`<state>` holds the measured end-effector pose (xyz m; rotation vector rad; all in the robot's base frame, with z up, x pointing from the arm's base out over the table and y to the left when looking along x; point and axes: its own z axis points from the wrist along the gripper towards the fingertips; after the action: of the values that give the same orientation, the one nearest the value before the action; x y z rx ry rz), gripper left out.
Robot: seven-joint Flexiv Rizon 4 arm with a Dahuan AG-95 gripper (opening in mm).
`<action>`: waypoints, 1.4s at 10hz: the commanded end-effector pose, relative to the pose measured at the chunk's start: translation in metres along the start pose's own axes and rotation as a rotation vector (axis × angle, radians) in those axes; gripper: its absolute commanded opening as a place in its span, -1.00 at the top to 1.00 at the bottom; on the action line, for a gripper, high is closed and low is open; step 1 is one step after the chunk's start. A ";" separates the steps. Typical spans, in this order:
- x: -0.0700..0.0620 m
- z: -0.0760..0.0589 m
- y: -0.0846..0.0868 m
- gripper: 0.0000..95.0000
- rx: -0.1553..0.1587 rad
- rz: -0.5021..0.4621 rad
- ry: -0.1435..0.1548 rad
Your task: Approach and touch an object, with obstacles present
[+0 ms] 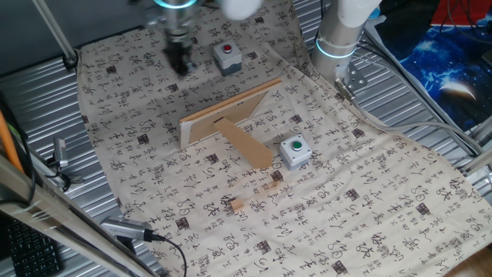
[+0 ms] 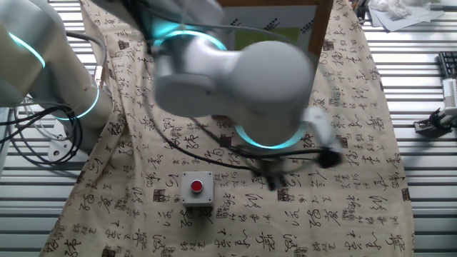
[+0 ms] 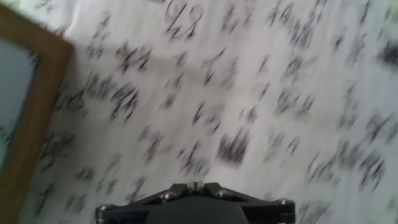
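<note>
The tan wooden board (image 1: 231, 114) stands on edge mid-table, leaning on its flat rounded prop leg (image 1: 247, 145). A grey box with a red button (image 1: 226, 55) sits behind the board. A grey box with a green button (image 1: 294, 151) sits to the right of the prop leg. My gripper (image 1: 181, 60) hangs blurred over the cloth, left of the red button box and behind the board. In the other fixed view the red button box (image 2: 196, 187) lies left of the gripper (image 2: 275, 178). In the hand view the jaws (image 3: 196, 185) look closed and empty, with the board's edge (image 3: 37, 106) at the left.
A patterned cloth (image 1: 346, 192) covers the table. Two small wooden bits (image 1: 237, 205) lie in front of the board. The arm's base (image 1: 338, 38) stands at the back right. A cabled device (image 1: 127, 229) and a clamp (image 1: 60, 158) sit off the cloth's left edge.
</note>
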<state>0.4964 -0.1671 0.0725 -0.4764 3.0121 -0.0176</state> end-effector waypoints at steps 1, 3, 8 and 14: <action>-0.086 0.001 -0.037 1.00 -0.018 -0.037 0.005; -0.136 -0.005 -0.045 1.00 -0.039 -0.046 0.020; -0.250 -0.001 -0.018 1.00 -0.065 -0.032 0.045; -0.352 0.009 0.102 1.00 -0.053 0.056 0.073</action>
<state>0.7496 -0.0491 0.0915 -0.4769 3.0743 0.0537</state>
